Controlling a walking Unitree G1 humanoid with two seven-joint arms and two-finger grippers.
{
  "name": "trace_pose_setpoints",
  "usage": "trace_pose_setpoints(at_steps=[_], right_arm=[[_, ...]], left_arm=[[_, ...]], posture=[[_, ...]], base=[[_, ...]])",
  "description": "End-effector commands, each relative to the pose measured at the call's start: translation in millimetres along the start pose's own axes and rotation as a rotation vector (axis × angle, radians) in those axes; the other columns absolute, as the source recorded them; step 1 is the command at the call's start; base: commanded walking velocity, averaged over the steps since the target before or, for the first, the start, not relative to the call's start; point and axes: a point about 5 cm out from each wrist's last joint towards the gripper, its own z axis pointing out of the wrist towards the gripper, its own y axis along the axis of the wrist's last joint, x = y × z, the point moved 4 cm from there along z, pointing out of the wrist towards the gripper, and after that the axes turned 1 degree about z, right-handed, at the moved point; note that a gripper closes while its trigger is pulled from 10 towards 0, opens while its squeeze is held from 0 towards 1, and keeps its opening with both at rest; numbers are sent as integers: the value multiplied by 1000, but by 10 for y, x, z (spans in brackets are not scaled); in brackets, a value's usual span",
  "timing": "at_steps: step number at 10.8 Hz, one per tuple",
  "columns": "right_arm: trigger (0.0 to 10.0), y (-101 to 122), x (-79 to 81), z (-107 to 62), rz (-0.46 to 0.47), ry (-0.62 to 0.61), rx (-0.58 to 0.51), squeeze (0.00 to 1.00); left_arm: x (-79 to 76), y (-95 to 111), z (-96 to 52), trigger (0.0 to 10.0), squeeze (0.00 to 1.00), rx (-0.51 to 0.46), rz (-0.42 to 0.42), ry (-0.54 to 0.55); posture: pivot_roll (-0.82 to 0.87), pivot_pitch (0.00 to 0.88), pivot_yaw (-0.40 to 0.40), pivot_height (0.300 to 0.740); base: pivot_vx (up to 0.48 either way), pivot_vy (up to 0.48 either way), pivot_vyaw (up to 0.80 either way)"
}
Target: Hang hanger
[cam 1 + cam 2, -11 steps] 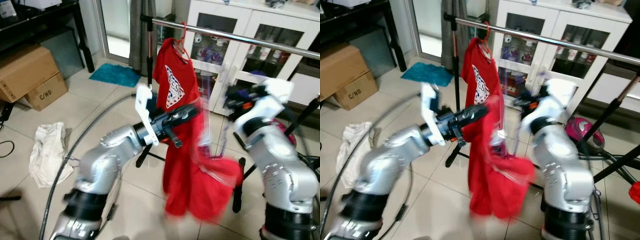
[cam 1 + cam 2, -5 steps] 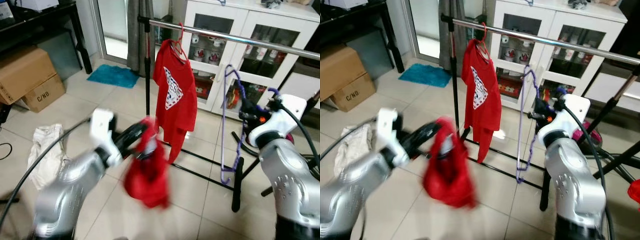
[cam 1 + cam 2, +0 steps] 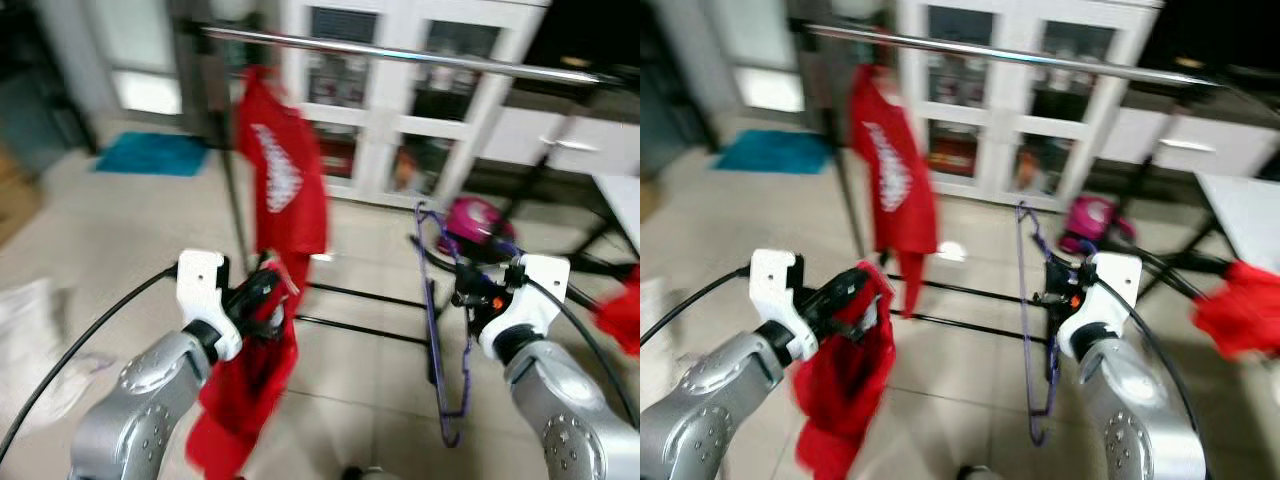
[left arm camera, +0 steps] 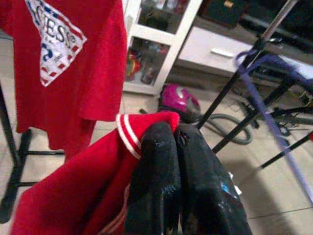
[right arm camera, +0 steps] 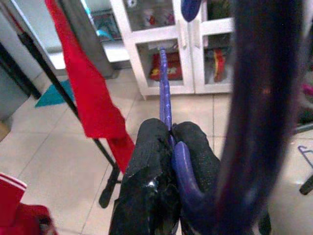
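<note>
Below the rail [image 3: 400, 52], your right gripper [image 5: 168, 147] is clamped on the purple hanger [image 3: 437, 330] held beside the rack; your left gripper [image 4: 177, 142] pinches a red garment [image 3: 245, 385].

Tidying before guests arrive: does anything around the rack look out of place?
Yes. A pale cloth lies crumpled on the floor tiles to the left. The purple hanger in the right gripper is bare, while the red garment dangles bunched from the left gripper, not on any hanger.
</note>
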Motion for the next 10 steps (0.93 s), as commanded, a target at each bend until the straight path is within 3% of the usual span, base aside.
trace_pose_setpoints(at_steps=[1, 3, 4, 6, 7, 9, 10], right_arm=[[10000, 34, 14, -31, 0, 2, -8, 0], [10000, 13, 78, -43, -20, 41, 17, 0], [10000, 15, 101, -70, -47, 43, 19, 0], [10000, 36, 134, -87, -106, 49, 35, 0], [10000, 48, 138, -80, -100, 55, 22, 0], [10000, 135, 140, -65, -82, 34, -11, 0], [10000, 196, 163, 1, -80, 14, -30, 0]], left_arm=[[-29, 103, -10, 10000, 0, -37, 31, 6], [-24, 92, -69, 10000, 0, -24, 26, 22], [38, 40, -106, 10000, 0, 33, 46, 40], [54, 239, -111, 10000, 0, -60, 108, 86], [83, 216, -128, 10000, 0, -67, 112, 134], [-9, 227, -106, 10000, 0, -72, 102, 72], [49, 268, -109, 10000, 0, -97, 126, 109]], posture=[[91, 53, -45, 740], [99, 54, -36, 740], [99, 53, -28, 740], [87, 90, -49, 740], [89, 82, -49, 740], [81, 80, -60, 740], [75, 89, -73, 740]], base=[[0, 0, -800], [0, 0, -800], [0, 0, -800], [0, 0, -800], [0, 0, -800], [0, 0, -800], [0, 0, -800]])
